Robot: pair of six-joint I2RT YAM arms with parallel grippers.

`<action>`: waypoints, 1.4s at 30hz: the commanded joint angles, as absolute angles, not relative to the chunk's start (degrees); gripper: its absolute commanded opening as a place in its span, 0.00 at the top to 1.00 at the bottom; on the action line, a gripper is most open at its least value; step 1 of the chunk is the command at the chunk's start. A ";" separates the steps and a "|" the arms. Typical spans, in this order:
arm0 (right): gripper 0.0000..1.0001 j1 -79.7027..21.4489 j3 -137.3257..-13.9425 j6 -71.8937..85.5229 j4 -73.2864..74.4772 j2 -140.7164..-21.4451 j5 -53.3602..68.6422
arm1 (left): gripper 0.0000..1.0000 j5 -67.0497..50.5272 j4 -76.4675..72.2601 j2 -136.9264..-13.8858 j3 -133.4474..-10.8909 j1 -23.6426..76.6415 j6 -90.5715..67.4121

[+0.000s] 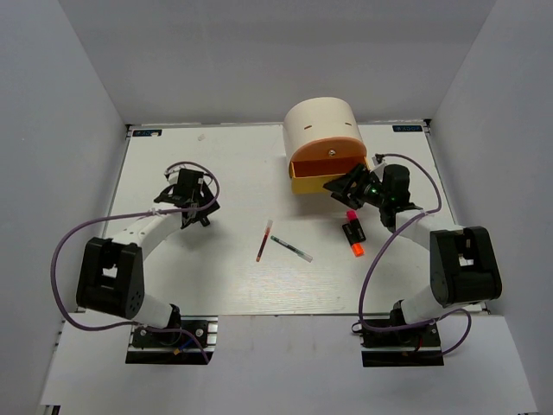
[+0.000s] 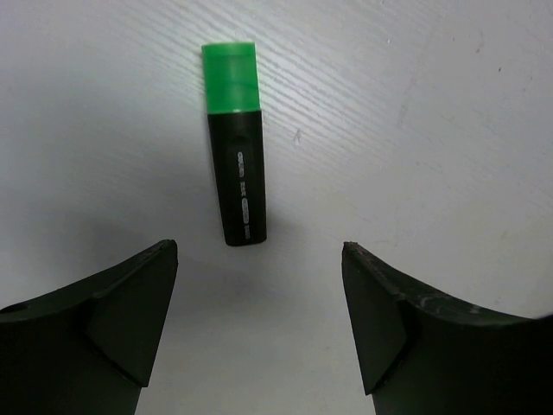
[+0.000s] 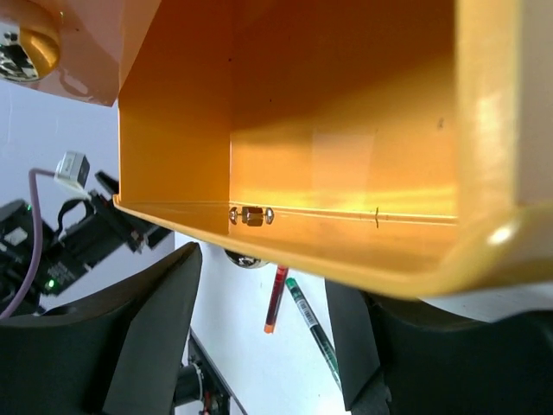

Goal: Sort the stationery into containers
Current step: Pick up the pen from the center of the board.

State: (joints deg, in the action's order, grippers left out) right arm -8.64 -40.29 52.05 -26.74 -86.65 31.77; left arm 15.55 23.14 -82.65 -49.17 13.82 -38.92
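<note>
Yellow drawer (image 3: 346,156) out, R hand (image 3: 263,270) open at knob (image 3: 246,258); L hand (image 2: 259,251) open, empty, over green-capped highlighter (image 2: 235,164).

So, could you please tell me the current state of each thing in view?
Yellow drawer: pulled open, visible part empty.
Orange drawer: shut.
Left gripper: open, holding nothing.
Right gripper: open, holding nothing.
Green-capped highlighter: capped, lying flat.
Pink-capped highlighter: capped, lying flat.
Orange-capped highlighter: capped, lying flat.
</note>
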 commanded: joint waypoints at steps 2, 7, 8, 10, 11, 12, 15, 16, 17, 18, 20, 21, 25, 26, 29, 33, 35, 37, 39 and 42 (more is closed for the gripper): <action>0.35 -8.53 -39.03 50.81 -26.28 -84.12 34.19 | 0.13 14.68 20.83 -86.39 -53.17 11.78 -36.30; 0.38 -7.82 -37.10 47.73 -23.29 -80.34 36.38 | 0.27 14.15 20.65 -92.71 -57.73 10.47 -34.63; 0.40 -7.74 -36.83 47.46 -22.42 -79.90 36.65 | 0.27 14.15 20.65 -93.51 -58.27 10.46 -34.11; 0.40 -7.47 -35.60 46.15 -21.98 -77.89 37.18 | 0.28 14.67 21.18 -94.91 -59.14 9.93 -33.58; 0.40 -7.30 -35.33 45.79 -21.54 -77.44 37.70 | 0.29 14.68 21.18 -96.14 -59.85 9.24 -33.57; 0.40 -7.21 -35.16 44.40 -21.45 -76.91 37.88 | 0.29 14.68 21.79 -96.15 -59.85 9.23 -33.57; 0.40 -6.86 -34.28 42.02 -20.83 -74.97 38.58 | 0.29 14.68 22.49 -98.26 -61.00 8.61 -33.05; 0.40 -6.68 -34.10 40.97 -20.74 -74.27 38.50 | 0.29 14.68 22.50 -99.39 -61.87 8.00 -33.05; 0.40 -6.42 -34.01 40.61 -20.39 -73.57 38.76 | 0.29 14.68 23.20 -100.01 -62.57 8.00 -33.05; 0.40 -6.24 -34.01 39.74 -20.30 -73.30 38.85 | 0.29 14.68 23.20 -100.54 -62.58 7.48 -32.35; 0.40 -6.07 -33.66 38.24 -20.04 -72.08 39.02 | 0.30 14.68 23.73 -102.03 -63.71 7.47 -32.34; 0.40 -5.89 -33.66 38.15 -19.95 -71.72 39.72 | 0.33 14.07 23.73 -102.56 -63.72 7.47 -31.65; 0.40 -5.36 -33.66 36.48 -19.08 -70.23 40.52 | 0.47 12.14 23.73 -104.24 -64.86 6.94 -31.64; 0.40 -5.36 -33.75 35.87 -18.90 -69.96 40.60 | 0.49 12.13 23.73 -104.24 -64.86 6.94 -31.64; 0.40 -5.01 -33.75 34.89 -18.28 -69.00 41.04 | 0.58 10.63 23.03 -104.77 -64.86 6.94 -31.64; 0.39 -4.48 -34.97 30.44 -16.88 -67.68 43.06 | 0.77 7.65 21.19 -102.31 -63.38 6.94 -31.11; 0.21 -4.48 -36.12 26.74 -12.85 -67.24 46.48 | 0.83 4.85 19.61 -99.42 -62.67 8.17 -29.28; 0.10 -4.74 -39.63 16.20 -5.86 -66.01 47.72 | 0.87 -3.02 16.10 -94.15 -62.14 8.70 -28.48; 0.10 -4.40 -41.04 8.15 -1.96 -64.26 45.45 | 0.88 -10.06 13.20 -88.72 -60.39 9.40 -27.77; 0.10 -4.48 -41.93 2.04 2.63 -62.32 37.55 | 0.88 -18.41 5.04 -83.34 -60.38 10.81 -27.16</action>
State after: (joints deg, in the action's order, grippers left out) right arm -4.82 -39.13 14.11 -3.88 -64.82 41.95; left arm -5.69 15.77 -91.39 -59.92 9.63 -28.88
